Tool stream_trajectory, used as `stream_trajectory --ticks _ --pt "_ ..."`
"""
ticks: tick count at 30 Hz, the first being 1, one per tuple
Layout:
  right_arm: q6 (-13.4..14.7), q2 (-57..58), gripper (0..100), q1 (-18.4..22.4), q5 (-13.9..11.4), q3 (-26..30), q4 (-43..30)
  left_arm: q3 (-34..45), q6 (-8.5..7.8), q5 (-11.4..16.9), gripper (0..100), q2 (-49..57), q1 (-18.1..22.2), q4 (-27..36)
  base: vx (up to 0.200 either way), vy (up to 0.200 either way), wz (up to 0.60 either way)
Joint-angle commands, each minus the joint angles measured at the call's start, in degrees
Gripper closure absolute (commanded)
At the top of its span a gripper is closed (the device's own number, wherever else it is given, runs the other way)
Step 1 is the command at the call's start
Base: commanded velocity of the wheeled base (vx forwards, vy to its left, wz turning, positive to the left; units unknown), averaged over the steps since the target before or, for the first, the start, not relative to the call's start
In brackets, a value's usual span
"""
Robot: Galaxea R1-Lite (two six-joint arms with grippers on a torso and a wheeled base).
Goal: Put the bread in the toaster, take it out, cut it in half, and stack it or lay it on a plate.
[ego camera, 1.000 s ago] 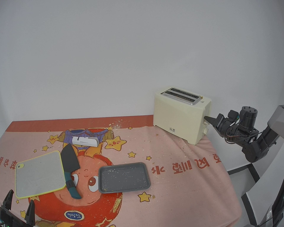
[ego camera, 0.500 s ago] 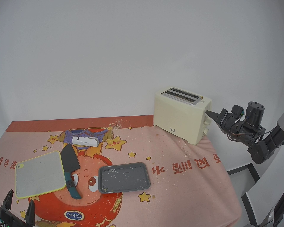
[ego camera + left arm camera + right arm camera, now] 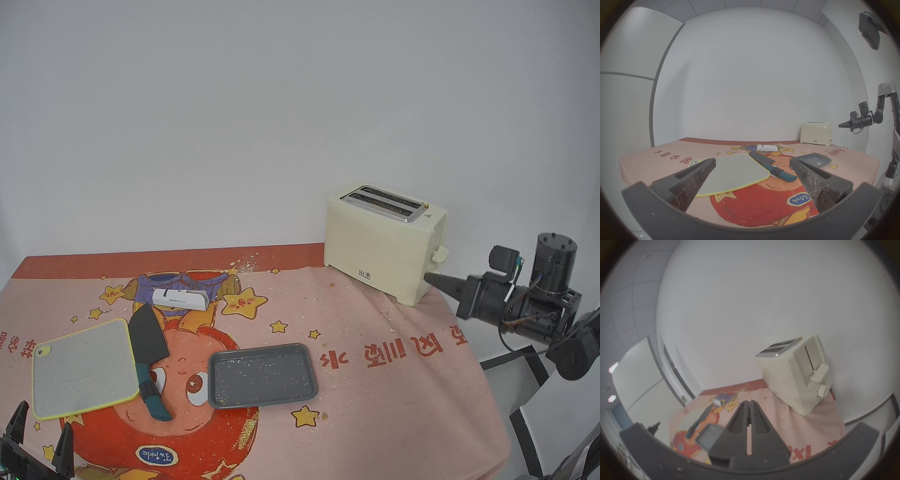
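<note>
The cream toaster (image 3: 382, 242) stands at the back right of the table, its two top slots dark and their insides hidden. Its side lever (image 3: 441, 254) sits low in its slot (image 3: 819, 372), above a round knob (image 3: 823, 391). My right gripper (image 3: 430, 277) is shut and empty. It points past the toaster's front side, well above the table top. The same shut gripper (image 3: 749, 408) appears in the right wrist view. My left gripper (image 3: 39, 430) hangs open at the near left corner, and in its own view (image 3: 753, 164) nothing lies between the fingers.
A grey tray (image 3: 262, 375) lies mid-table. A pale cutting board (image 3: 81, 369) with a dark, teal-handled knife (image 3: 147, 353) along its right edge lies at the left. A small white block (image 3: 181, 299) sits behind them. Crumbs dot the cloth.
My right gripper drew back from the toaster's lever, rose a little, then came toward the front and levelled out well above the table top. The left arm and the table's things stayed put.
</note>
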State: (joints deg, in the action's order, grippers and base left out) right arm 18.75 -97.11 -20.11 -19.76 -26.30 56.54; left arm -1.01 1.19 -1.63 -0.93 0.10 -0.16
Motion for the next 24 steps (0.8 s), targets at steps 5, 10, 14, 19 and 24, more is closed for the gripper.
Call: stream_trajectory --ticks 5,10,14,19,24 --pt "-20.1 6.1 100 1.2 -2.1 13.1 -0.5 1.0 0.04 0.0 0 0.1 0.1 0.0 0.0 0.0 0.0" --pt "-23.8 5.7 100 3.9 -2.0 13.8 0.1 1.0 0.04 0.0 0 0.1 0.0 0.0 0.0 0.0 0.0" --pt "-23.8 6.1 100 5.2 -2.0 13.8 0.1 1.0 0.04 0.0 0 0.1 0.1 0.0 0.0 0.0 0.0" --pt "-24.2 6.4 100 6.1 -2.0 13.8 0.2 1.0 0.04 0.0 0 0.1 0.0 0.0 0.0 0.0 0.0" --pt "-26.2 6.4 100 7.9 -2.0 13.8 0.2 1.0 0.04 0.0 0 0.1 0.0 0.0 0.0 0.0 0.0"
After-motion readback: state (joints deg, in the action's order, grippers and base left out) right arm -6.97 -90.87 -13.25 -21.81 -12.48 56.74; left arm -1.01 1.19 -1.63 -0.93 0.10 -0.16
